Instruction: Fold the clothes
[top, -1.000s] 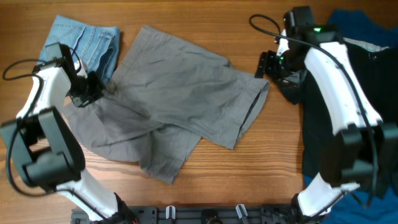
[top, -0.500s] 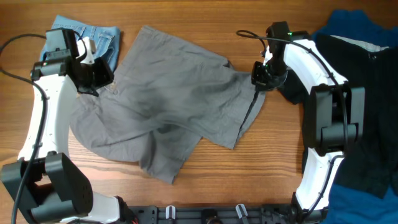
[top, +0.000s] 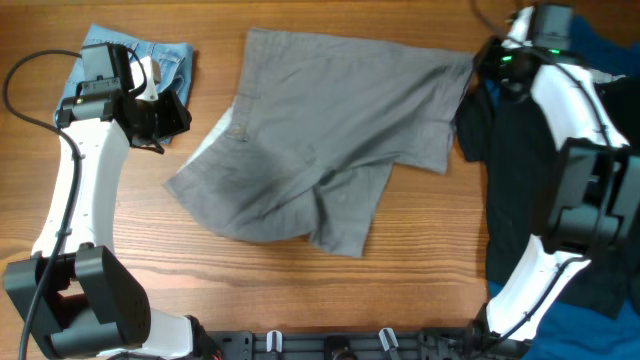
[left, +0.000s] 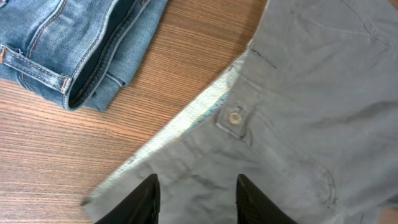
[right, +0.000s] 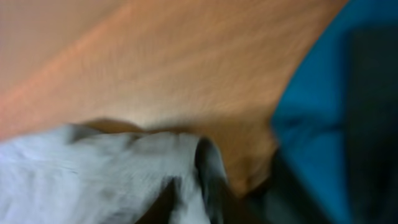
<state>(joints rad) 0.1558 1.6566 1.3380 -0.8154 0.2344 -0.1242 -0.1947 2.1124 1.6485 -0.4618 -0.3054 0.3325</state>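
The grey shorts (top: 330, 130) lie spread across the middle of the table, with the waistband and its button toward the left. My right gripper (top: 488, 62) is at the shorts' far right corner, partly open; the blurred right wrist view shows grey cloth (right: 93, 168) bunched at the jaws (right: 186, 199). My left gripper (top: 168, 115) is open and empty just left of the shorts. In the left wrist view its fingers (left: 198, 196) hover over the waistband edge of the shorts (left: 298, 93).
Small light-blue denim shorts (top: 150, 60) lie folded at the back left, also in the left wrist view (left: 68, 43). A black garment (top: 520, 180) and a royal-blue one (top: 600, 40) cover the right side, close to my right gripper.
My right gripper has pulled the grey shorts to the right and toward the back, spreading them out. The shorts slid away from my left gripper, which stayed near the denim.
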